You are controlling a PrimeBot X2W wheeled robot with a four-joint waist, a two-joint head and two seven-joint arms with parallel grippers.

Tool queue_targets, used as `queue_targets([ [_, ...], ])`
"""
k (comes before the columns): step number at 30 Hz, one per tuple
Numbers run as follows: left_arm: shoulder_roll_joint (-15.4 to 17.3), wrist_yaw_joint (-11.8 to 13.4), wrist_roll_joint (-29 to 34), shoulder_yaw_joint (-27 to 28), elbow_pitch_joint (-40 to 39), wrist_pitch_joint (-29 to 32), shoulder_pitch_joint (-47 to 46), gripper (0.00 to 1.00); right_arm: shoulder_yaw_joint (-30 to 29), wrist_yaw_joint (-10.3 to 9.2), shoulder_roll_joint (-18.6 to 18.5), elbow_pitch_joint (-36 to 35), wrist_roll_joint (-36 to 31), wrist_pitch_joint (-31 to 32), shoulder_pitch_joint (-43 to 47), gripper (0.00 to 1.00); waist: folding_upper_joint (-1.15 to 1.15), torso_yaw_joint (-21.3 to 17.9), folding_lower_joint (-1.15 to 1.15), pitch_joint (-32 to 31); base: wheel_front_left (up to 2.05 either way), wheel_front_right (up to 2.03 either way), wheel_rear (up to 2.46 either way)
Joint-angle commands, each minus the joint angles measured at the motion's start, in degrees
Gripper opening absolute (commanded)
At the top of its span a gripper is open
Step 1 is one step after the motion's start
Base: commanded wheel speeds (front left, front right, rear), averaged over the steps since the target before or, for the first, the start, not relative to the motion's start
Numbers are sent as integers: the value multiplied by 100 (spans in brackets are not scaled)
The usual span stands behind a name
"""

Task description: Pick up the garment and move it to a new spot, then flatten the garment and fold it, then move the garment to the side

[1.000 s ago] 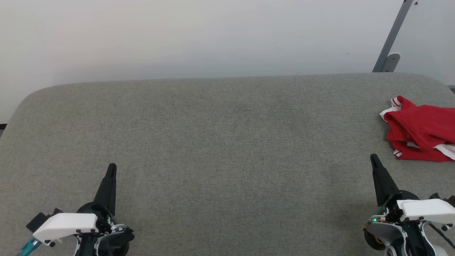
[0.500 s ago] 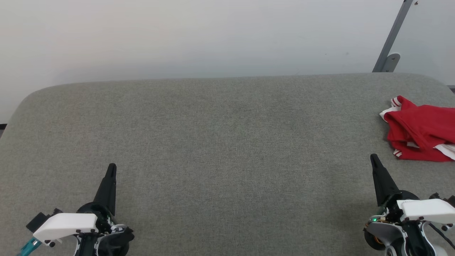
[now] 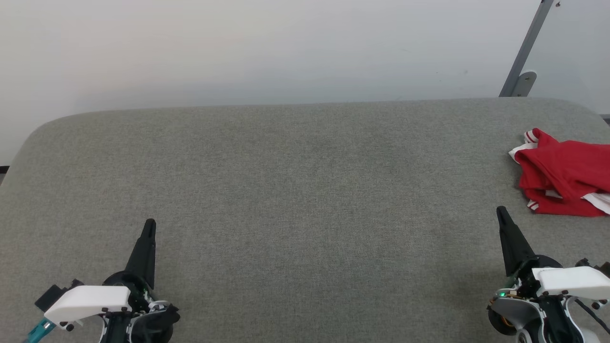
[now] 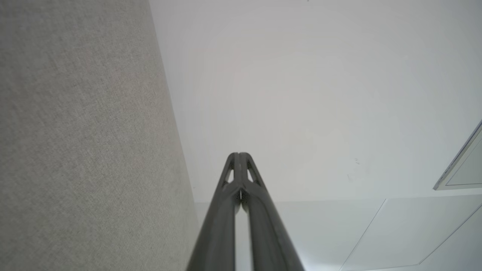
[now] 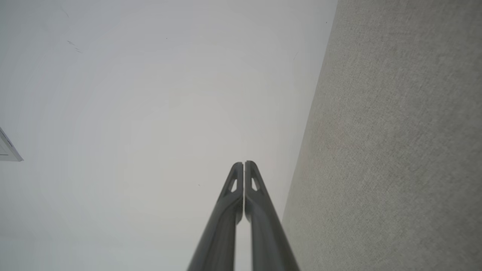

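Our left claw (image 3: pixel 150 223) and right claw (image 3: pixel 500 209) are pinched together, dark tapered fingers meeting tip to tip and gripping nothing, at the near side of the grey woven pad (image 3: pixel 305 190). Past the right claw lies the crumpled red shirt (image 3: pixel 564 174), thin and white-trimmed, at the pad's right edge.

The garment (image 3: pixel 567 176) runs off the head view's right edge, its crumpled folds hiding its full outline; the left gripper (image 3: pixel 150 223) and right gripper (image 3: pixel 501 210) are cut at the wrist by the bottom edge; the grey strut (image 3: pixel 529 47) is cropped at the top.
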Motion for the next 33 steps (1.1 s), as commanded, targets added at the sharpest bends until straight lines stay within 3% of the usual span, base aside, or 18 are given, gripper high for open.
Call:
queue_targets([
  [1, -8, -32, 15, 21, -1, 27, -70, 0, -3, 0, 6, 12, 23, 10, -23, 0, 0, 0, 0, 0, 0, 0, 0],
  [33, -13, -33, 28, 30, -1, 37, -71, 0, -3, 0, 6, 12, 23, 9, -23, 0, 0, 0, 0, 0, 0, 0, 0],
])
